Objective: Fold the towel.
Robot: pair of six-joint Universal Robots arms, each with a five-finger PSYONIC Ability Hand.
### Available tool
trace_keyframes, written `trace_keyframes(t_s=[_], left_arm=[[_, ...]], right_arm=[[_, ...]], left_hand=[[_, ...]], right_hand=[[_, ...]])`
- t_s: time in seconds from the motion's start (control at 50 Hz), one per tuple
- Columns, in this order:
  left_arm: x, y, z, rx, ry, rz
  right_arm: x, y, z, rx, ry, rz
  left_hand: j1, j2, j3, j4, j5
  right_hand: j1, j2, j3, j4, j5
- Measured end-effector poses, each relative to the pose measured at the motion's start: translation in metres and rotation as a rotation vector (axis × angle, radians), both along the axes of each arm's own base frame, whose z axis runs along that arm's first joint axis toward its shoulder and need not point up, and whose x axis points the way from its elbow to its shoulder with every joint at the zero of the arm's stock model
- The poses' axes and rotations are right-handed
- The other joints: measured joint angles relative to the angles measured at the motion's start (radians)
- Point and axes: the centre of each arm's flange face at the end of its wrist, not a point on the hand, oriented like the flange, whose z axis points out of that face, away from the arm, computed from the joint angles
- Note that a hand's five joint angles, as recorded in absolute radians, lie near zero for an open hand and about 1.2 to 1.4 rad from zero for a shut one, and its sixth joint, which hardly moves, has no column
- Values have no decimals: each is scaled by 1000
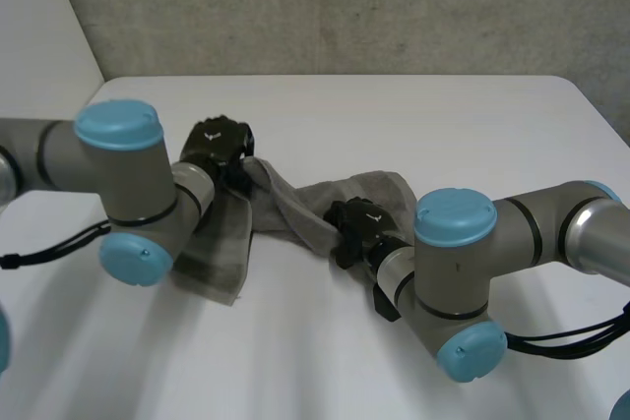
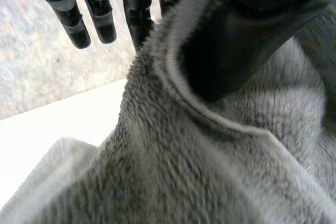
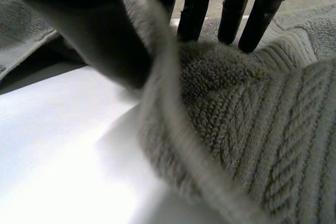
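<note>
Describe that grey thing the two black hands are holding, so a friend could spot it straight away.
On the white table, find the left hand and the right hand, both black. A grey towel runs, twisted, from one to the other, and each hand pinches its edge. It is the one soft, fuzzy thing among hard machine parts.

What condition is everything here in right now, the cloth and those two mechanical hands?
Grey fluffy towel: not folded, bunched into a twisted band between both hands.
Left robot hand: shut, pinching the towel's edge between thumb and fingers.
Right robot hand: shut, pinching the towel's other end likewise.
</note>
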Motion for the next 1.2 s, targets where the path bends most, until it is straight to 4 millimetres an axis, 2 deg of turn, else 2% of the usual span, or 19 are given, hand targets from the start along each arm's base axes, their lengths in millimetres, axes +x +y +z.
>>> trace_keyframes(t_s=[0.04, 0.12, 0.2, 0.28, 0.38, 0.48, 0.56, 0.74, 0.76, 0.82, 0.86, 0.96, 1.06, 1.14, 1.18, 1.2], left_arm=[[1, 3, 13, -17, 21, 2], [5, 11, 37, -48, 55, 3], [9, 19, 51, -67, 71, 4], [13, 27, 44, -46, 58, 6], [15, 30, 22, -5, 24, 7], [15, 29, 2, 2, -31, 4], [18, 30, -4, -12, -80, 7], [28, 42, 3, -18, -108, 25], [29, 45, 3, -13, -110, 24], [31, 53, 3, 1, -114, 18], [33, 57, 3, 7, -116, 13], [32, 59, 5, 6, -111, -14], [22, 40, 27, -78, -84, -56], [14, 10, 74, -260, -93, -69], [9, -5, 117, -419, -106, -60], [9, -7, 129, -461, -108, -55]], right_arm=[[0, -2, 3, -4, -9, 7], [-6, -9, 16, -12, -33, 14], [-27, -24, 45, -46, -70, -5], [-66, -38, 86, -109, -106, -56], [-98, -35, 106, -149, -99, -52], [-113, -16, 114, -161, -67, 13], [-124, -5, 121, -177, -35, 36], [-139, -9, 126, -195, -1, 4], [-140, -9, 126, -195, 0, 4], [-140, -10, 126, -194, -2, 9], [-139, -11, 127, -196, -4, 15], [-136, -21, 128, -219, 1, 38], [-127, -50, 137, -282, 47, 66], [-110, -82, 164, -396, 87, 91], [-100, -96, 181, -463, 106, 102], [-98, -99, 184, -477, 110, 103]], left_hand=[[3, 2, 0, 0, 4], [3, 2, 0, 0, 4], [-9, -9, 0, 0, -7], [-110, -111, 0, 0, -102], [-187, -185, 0, 0, -181], [-291, -284, 0, 0, -283], [-300, -293, 0, 0, -289], [-293, -291, 0, 0, -287], [-253, -254, 0, 0, -273], [57, 62, 0, 0, 2], [184, 202, 0, 0, 149], [187, 229, 0, 0, 179], [187, 229, 0, 0, 186], [187, 229, 0, 0, 187], [188, 229, 0, 0, 187], [188, 229, 0, 0, 187]], right_hand=[[108, 95, 0, 0, 96], [110, 128, 0, 0, 105], [112, 139, 0, 0, 105], [113, 139, 0, 0, 105], [113, 137, 0, 0, 105], [113, 137, 0, 0, 105], [112, 137, 0, 0, 105], [112, 137, 0, 0, 105], [112, 137, 0, 0, 105], [112, 137, 0, 0, 105], [112, 137, 0, 0, 105], [112, 137, 0, 0, 105], [112, 137, 0, 0, 107], [112, 137, 0, 0, 107], [112, 137, 0, 0, 107], [112, 137, 0, 0, 108]])
